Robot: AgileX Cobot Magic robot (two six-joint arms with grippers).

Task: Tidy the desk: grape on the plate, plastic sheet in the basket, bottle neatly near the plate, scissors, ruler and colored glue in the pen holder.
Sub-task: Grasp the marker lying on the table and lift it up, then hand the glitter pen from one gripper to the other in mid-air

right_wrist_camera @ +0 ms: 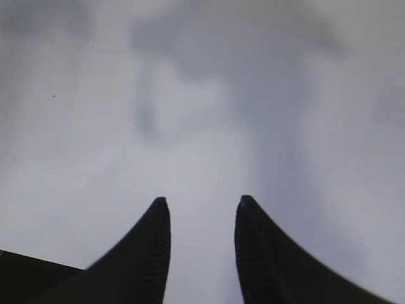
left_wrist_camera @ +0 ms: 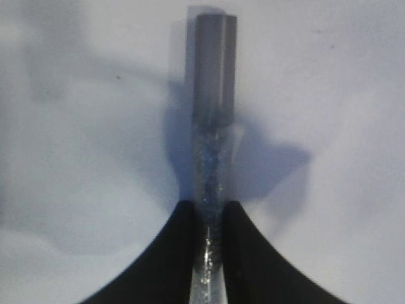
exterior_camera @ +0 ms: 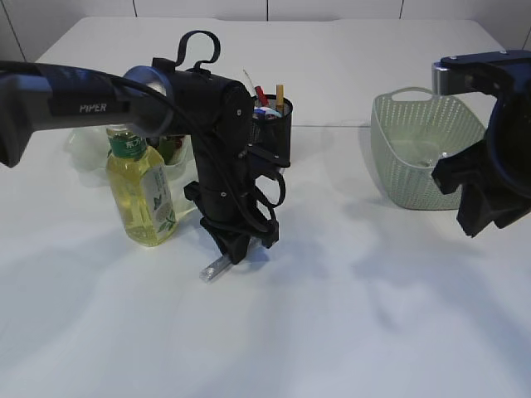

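- One item is in hand: the left gripper [exterior_camera: 235, 249] pinches the clear glitter-filled glue tube with a grey cap [left_wrist_camera: 212, 126] low on the white table [exterior_camera: 348, 332].
- At nine o'clock of it stands the yellow-green tea bottle [exterior_camera: 143, 191]; the plate behind cannot be made out.
- Farther off, the black mesh pen holder [exterior_camera: 274, 133] already bristles with items, and the pale green plastic basket [exterior_camera: 419, 149] sits at two o'clock.
- The wrist views show the fingers: the left closed on the tube, the right gripper [right_wrist_camera: 201, 209] parted and empty.

We see a glossy clear-plastic bottle [exterior_camera: 143, 192], a perforated plastic basket [exterior_camera: 424, 148] — and a matt white table [exterior_camera: 332, 315].
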